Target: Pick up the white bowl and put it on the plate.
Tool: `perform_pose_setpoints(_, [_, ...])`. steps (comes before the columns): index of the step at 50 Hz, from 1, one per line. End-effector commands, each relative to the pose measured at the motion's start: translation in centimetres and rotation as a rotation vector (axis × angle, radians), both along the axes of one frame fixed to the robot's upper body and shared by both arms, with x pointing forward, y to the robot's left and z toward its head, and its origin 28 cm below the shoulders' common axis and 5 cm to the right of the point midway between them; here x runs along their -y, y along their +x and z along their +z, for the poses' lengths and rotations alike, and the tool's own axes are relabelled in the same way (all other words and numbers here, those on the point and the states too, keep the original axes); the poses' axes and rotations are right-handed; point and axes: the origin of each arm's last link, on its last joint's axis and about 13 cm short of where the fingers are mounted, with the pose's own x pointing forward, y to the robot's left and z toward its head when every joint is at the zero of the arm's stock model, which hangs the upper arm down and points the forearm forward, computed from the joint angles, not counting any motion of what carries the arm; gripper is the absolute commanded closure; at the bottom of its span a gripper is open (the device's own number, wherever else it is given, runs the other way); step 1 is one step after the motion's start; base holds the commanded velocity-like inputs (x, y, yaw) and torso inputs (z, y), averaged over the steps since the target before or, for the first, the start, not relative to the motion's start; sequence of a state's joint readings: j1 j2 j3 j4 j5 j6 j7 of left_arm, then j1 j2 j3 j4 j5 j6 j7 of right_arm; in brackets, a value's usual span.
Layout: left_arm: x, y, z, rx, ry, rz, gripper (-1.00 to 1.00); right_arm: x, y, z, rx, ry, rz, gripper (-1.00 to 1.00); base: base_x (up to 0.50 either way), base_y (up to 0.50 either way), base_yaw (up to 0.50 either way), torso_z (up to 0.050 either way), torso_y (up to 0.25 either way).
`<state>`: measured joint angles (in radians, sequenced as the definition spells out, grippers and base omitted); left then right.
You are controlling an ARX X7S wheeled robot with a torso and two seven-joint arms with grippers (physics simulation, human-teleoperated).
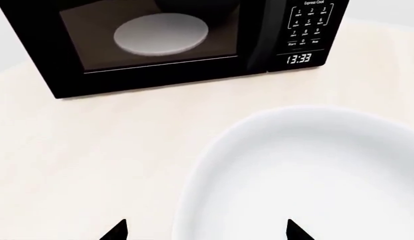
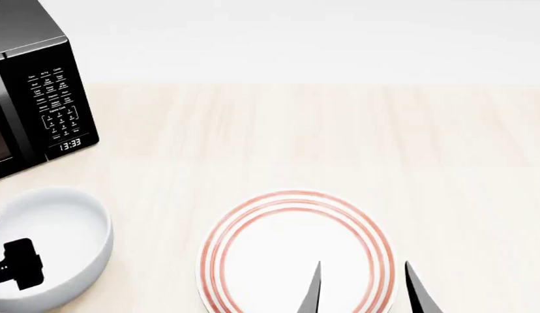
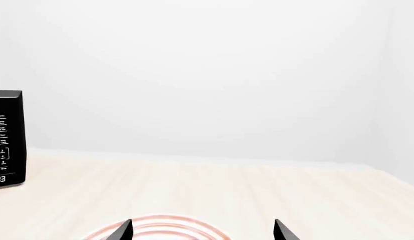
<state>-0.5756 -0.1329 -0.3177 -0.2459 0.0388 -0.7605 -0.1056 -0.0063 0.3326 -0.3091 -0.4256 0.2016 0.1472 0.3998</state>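
The white bowl (image 2: 57, 241) stands on the table at the near left, in front of the microwave; it fills the left wrist view (image 1: 307, 175). My left gripper (image 1: 207, 231) is open and straddles the bowl's rim, one fingertip (image 1: 117, 230) outside the wall and the other over the inside. Its black body (image 2: 17, 264) shows over the bowl in the head view. The red-ringed plate (image 2: 270, 241) lies empty at the near centre. My right gripper (image 2: 364, 290) is open and empty, hovering over the plate's right part; the plate's rim (image 3: 160, 225) shows between its fingertips.
A black microwave (image 2: 44, 111) with a lit 13:33 clock stands at the far left, close behind the bowl; a pale dish (image 1: 160, 34) lies inside it. The light wooden table (image 2: 340, 137) stretches back to a white wall.
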Motion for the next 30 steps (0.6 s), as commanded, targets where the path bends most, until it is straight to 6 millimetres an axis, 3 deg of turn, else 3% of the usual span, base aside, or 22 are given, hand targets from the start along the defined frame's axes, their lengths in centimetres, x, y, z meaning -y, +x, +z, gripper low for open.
perform_pose_setpoints(1, [0.31, 0.0, -0.57, -0.011, -0.027, -0.021, -1.0, 0.07, 0.12, 0.21, 0.02, -0.002, -0.012, -1.0, 0.0, 0.0, 0.0, 0.0, 0.0])
perform_pose_setpoints(7, [0.24, 0.0, -0.65, -0.013, -0.023, -0.017, -1.0, 0.08, 0.1, 0.17, 0.02, -0.001, -0.012, -1.0, 0.0, 0.0, 0.0, 0.0, 0.0])
perform_pose_setpoints(8, [0.22, -0.04, -0.64, -0.013, -0.022, -0.017, 1.0, 0.08, 0.12, 0.17, 0.02, -0.001, -0.012, -1.0, 0.0, 0.0, 0.0, 0.0, 0.0])
perform_pose_setpoints(30, [-0.22, 0.05, -0.5, -0.009, -0.027, 0.022, 1.0, 0.05, 0.17, 0.15, 0.02, 0.0, -0.009, -1.0, 0.0, 0.0, 0.0, 0.0, 0.0])
